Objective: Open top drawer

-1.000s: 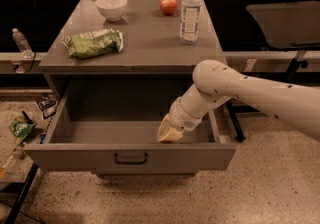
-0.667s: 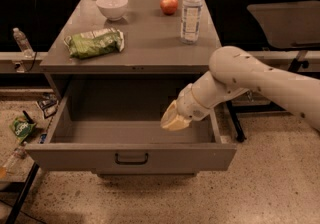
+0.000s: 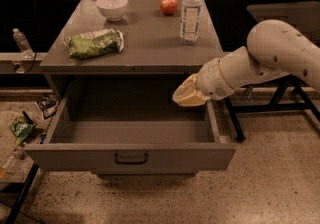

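Note:
The top drawer (image 3: 75, 158) is a wide grey metal drawer under the grey table top (image 3: 145, 38). It stands pulled far out toward me, and its inside shows bare. A small dark handle (image 3: 131, 158) sits at the centre of its front panel. My gripper (image 3: 186, 97), cream-coloured on a white arm, hovers above the drawer's back right corner, just under the table's front edge. It is shut and holds nothing. It touches neither the handle nor the drawer walls.
On the table top are a white bowl (image 3: 111, 7), a red apple (image 3: 169, 4), a clear water bottle (image 3: 191, 12) and a green snack bag (image 3: 94, 43). Litter (image 3: 21, 129) lies on the floor at left. A black frame (image 3: 280, 105) stands at right.
My gripper has risen up and to the right, from low inside the drawer's right side to above its back right corner. The drawer stays open.

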Controlling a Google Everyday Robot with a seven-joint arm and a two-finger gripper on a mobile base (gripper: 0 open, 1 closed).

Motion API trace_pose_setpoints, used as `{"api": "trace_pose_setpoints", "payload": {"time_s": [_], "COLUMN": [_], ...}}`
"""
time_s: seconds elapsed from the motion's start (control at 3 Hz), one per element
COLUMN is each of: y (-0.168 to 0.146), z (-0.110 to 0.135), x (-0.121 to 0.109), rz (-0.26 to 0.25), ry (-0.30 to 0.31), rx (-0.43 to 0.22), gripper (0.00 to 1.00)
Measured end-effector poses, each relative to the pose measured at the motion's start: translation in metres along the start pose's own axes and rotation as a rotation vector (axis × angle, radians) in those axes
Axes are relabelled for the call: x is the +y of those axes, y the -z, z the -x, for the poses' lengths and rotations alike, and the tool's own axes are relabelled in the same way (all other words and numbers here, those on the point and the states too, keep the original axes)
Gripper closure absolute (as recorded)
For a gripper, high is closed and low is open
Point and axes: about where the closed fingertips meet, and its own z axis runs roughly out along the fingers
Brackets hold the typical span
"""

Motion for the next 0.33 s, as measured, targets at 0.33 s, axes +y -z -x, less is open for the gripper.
{"api": "trace_pose_setpoints", "payload": {"time_s": [0.33], "y": [0.0427], "z": [0.0267], "x": [-0.011], "rz": [-0.063], "ry": [-0.006], "rx": [-0.105], "gripper": [1.0]}}
